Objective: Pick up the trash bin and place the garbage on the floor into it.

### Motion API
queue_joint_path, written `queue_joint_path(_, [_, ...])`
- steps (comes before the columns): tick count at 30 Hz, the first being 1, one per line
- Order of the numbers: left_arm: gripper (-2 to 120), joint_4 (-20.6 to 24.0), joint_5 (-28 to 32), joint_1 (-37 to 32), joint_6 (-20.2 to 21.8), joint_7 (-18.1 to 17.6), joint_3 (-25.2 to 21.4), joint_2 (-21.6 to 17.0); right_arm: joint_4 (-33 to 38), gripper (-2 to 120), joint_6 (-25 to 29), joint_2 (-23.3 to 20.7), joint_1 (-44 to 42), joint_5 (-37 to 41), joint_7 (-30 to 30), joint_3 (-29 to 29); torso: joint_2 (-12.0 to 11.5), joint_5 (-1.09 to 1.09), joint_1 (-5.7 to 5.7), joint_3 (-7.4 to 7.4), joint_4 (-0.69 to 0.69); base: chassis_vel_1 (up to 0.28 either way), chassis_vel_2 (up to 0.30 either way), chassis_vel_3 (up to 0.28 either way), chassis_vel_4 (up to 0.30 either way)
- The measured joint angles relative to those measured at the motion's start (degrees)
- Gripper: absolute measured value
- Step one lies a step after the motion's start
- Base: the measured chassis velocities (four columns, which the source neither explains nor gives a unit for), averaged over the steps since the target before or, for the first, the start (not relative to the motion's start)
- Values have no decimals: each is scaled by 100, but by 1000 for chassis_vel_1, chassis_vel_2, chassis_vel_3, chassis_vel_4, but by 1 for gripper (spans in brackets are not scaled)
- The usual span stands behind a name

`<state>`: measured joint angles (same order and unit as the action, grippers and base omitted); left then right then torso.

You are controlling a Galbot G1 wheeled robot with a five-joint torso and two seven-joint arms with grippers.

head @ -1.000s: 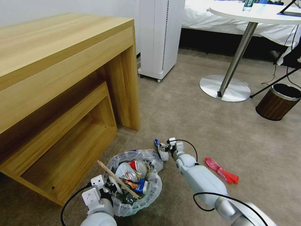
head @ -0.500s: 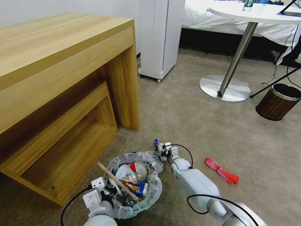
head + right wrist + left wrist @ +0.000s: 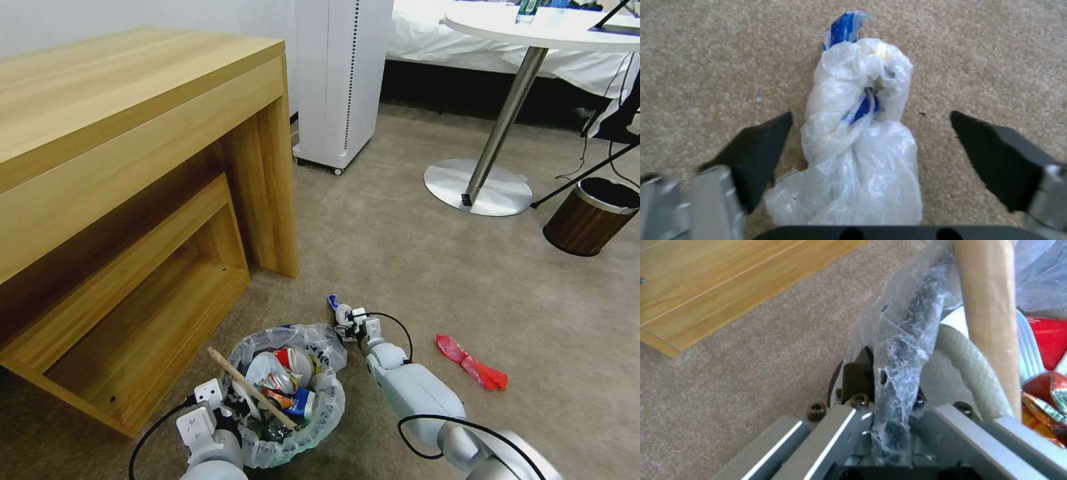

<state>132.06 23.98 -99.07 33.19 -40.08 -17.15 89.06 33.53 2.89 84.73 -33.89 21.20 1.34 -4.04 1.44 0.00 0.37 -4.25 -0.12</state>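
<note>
The trash bin (image 3: pixel 328 402), lined with a whitish bag, is at my lower left. In it lie a wooden stick (image 3: pixel 250 387), a red cup (image 3: pixel 291 353) and other litter. My left gripper (image 3: pixel 225 408) is shut on the bin's left rim; in the left wrist view the lined rim (image 3: pixel 900 350) is pinched between the fingers, with the stick (image 3: pixel 987 306) beside it. My right gripper (image 3: pixel 348 321) is open and low over a white-and-blue plastic wad (image 3: pixel 339 311). The wad (image 3: pixel 858 140) lies on the carpet between the right gripper's (image 3: pixel 869 116) spread fingers. A red wrapper (image 3: pixel 473 363) lies to the right.
A wooden desk (image 3: pixel 133 167) with a low shelf stands on the left, close to the bin. A white tower unit (image 3: pixel 340 80) is behind. The round table's metal base (image 3: pixel 479 187) and a brown wood-grain bin (image 3: pixel 590 217) are far right. Bare carpet lies between.
My right gripper has come down and slightly left, closer over the white-and-blue wad. The left gripper and the bin have shifted a little nearer to me.
</note>
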Motion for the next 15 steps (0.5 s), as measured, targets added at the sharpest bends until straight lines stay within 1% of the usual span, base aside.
queue_joint_path(1, [0, 0, -2, -7, -5, 2, 0, -6, -27, 84, 21, 18, 5, -29, -24, 24, 0, 0, 0, 0, 0, 0, 0, 0, 0])
queue_joint_path(2, [0, 0, -2, -7, -5, 2, 0, -6, -27, 84, 21, 18, 5, -29, -24, 24, 0, 0, 0, 0, 0, 0, 0, 0, 0])
queue_joint_path(5, [0, 1, -35, -54, -31, 18, 6, -12, -79, 70, 63, 42, 6, -63, -63, 76, 0, 0, 0, 0, 0, 0, 0, 0, 0])
queue_joint_path(6, [0, 1, -35, -54, -31, 18, 6, -12, -79, 70, 63, 42, 6, -63, -63, 76, 0, 0, 0, 0, 0, 0, 0, 0, 0])
queue_joint_path(7, [0, 2, -55, -79, -40, 33, 14, -14, -89, 68, 79, 44, 6, -68, -81, 84, 0, 0, 0, 0, 0, 0, 0, 0, 0])
queue_joint_path(9, [0, 16, -103, -136, -66, 74, 31, -18, -102, 56, 123, 46, 1, -79, -121, 117, 0, 0, 0, 0, 0, 0, 0, 0, 0])
queue_joint_path(10, [0, 16, -103, -136, -66, 74, 31, -18, -102, 56, 123, 46, 1, -79, -121, 117, 0, 0, 0, 0, 0, 0, 0, 0, 0])
queue_joint_path(11, [0, 22, -133, -160, -84, 86, 32, -22, -103, 49, 146, 51, -9, -85, -133, 134, 0, 0, 0, 0, 0, 0, 0, 0, 0])
queue_joint_path(13, [0, 36, -163, -188, -110, 106, 30, -37, -104, 42, 190, 61, -17, -91, -137, 156, 0, 0, 0, 0, 0, 0, 0, 0, 0])
queue_joint_path(14, [0, 36, -163, -188, -110, 106, 30, -37, -104, 42, 190, 61, -17, -91, -137, 156, 0, 0, 0, 0, 0, 0, 0, 0, 0])
queue_joint_path(15, [0, 50, -170, -222, -140, 116, 25, -70, -103, 36, 223, 61, -22, -91, -138, 161, 0, 0, 0, 0, 0, 0, 0, 0, 0])
